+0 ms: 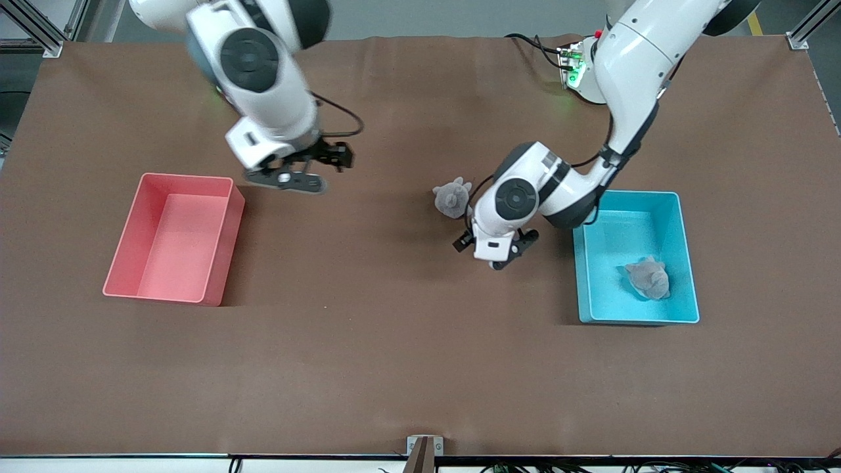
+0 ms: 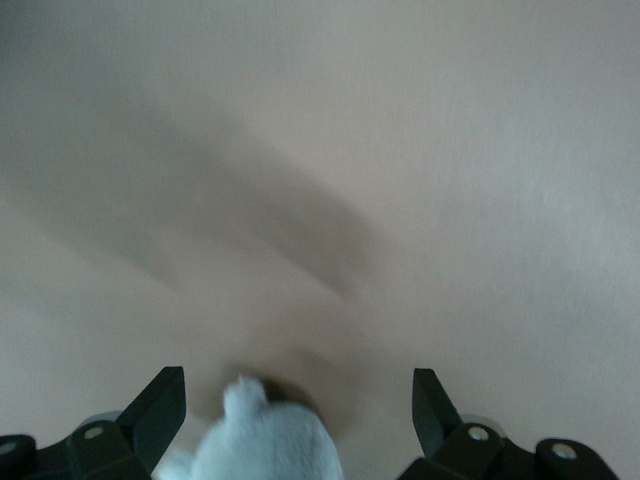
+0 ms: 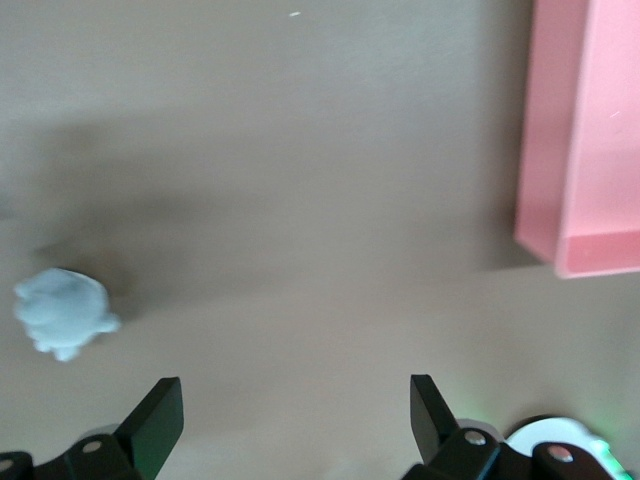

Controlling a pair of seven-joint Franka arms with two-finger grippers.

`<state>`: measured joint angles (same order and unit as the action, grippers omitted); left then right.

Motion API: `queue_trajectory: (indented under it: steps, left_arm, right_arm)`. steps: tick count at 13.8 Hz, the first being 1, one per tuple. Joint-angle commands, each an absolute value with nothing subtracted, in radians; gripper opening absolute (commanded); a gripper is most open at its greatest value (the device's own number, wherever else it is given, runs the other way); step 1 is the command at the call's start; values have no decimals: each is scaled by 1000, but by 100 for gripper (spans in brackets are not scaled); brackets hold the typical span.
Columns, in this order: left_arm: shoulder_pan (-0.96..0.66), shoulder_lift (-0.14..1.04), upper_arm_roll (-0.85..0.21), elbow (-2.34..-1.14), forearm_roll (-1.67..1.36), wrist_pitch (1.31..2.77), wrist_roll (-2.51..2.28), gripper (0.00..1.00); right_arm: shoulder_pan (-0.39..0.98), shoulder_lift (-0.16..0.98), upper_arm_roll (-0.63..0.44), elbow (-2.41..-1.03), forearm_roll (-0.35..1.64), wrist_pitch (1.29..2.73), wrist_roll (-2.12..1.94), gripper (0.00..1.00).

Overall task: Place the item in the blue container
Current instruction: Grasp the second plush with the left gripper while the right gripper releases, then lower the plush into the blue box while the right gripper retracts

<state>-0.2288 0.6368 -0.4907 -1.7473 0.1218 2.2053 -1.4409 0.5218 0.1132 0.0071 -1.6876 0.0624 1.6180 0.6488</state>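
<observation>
Nearest the front camera, at my left arm's end of the tabletop (image 1: pixel 407 368), stands the blue container (image 1: pixel 683 263), and a grey plush toy (image 1: pixel 648 278) already lies inside it, toward the wall closest to that camera. My left end effector (image 1: pixel 502 253) hangs low over the bare tabletop just beside the container, on the side toward the middle of the table; its fingers (image 2: pixel 150 415) stand wide apart and grip nothing. In my left wrist view a second grey plush (image 2: pixel 262 445) shows between those spread fingers, at the edge of the picture, and seen from the front this same plush sits on the tabletop a little farther from the camera than the container, close by my left forearm and untouched. At my right arm's end lies the pink bin (image 1: pixel 174 236), with nothing in it that I can see. My right end effector (image 1: pixel 299 174) hovers over the tabletop beside the pink bin's farther corner, toward the table's middle; its fingers (image 3: pixel 155 415) are spread wide as well and carry nothing.
</observation>
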Motion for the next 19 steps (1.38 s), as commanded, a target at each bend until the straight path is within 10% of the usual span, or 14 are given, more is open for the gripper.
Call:
queue_trajectory:
  steps: [1,16,19]
  left_arm:
    - [-273,624,-486,-1764,133,2212,-1581,100]
    - [-348,661,-486,-1825,133,2210,-1838,98]
    - [-356,664,-486,-1824,137,2212,-1838,63]
  right_arm:
    - [360,-6,25,-1836,71,1649,444,100]
    - [-20,-2,25,-1616,9,1643,-75,100]
    - [-23,14,25,-1534,8,1628,-75,100]
